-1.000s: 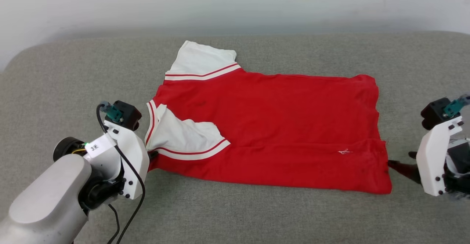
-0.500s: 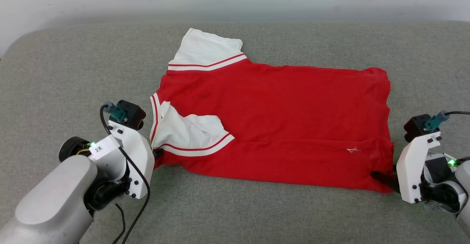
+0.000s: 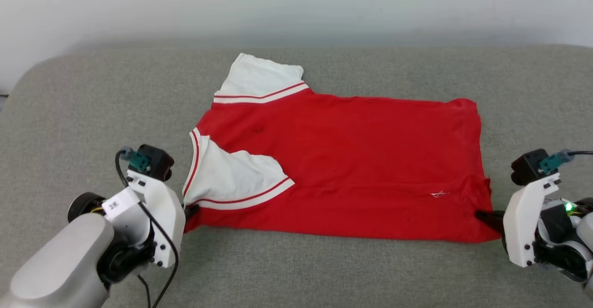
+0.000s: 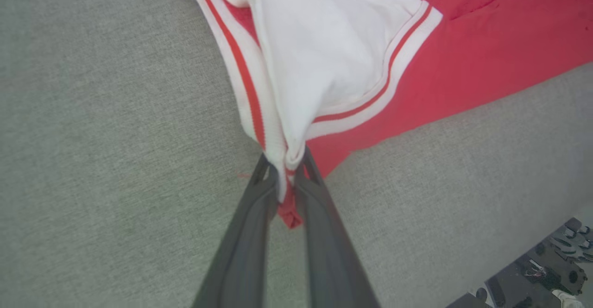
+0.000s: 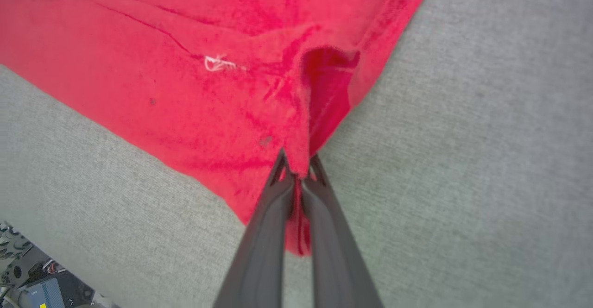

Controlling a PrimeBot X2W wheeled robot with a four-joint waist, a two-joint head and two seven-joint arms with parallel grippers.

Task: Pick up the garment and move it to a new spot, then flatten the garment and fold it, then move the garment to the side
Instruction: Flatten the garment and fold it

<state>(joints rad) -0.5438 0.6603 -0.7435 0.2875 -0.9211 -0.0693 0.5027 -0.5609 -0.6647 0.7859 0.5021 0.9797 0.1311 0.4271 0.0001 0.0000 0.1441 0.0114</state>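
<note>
My left end effector (image 4: 283,171) is pinched onto the garment (image 3: 352,160) at its collar end, with striped trim (image 4: 250,99) and white sleeve cloth bunched between the fingers. My right end effector (image 5: 299,166) is clamped on the near hem corner, close to the small white hem mark (image 5: 217,63). The garment lies spread sideways on the grey couch (image 3: 92,113), its far sleeve (image 3: 259,78) flat and its near sleeve (image 3: 231,178) folded over the red body.
</note>
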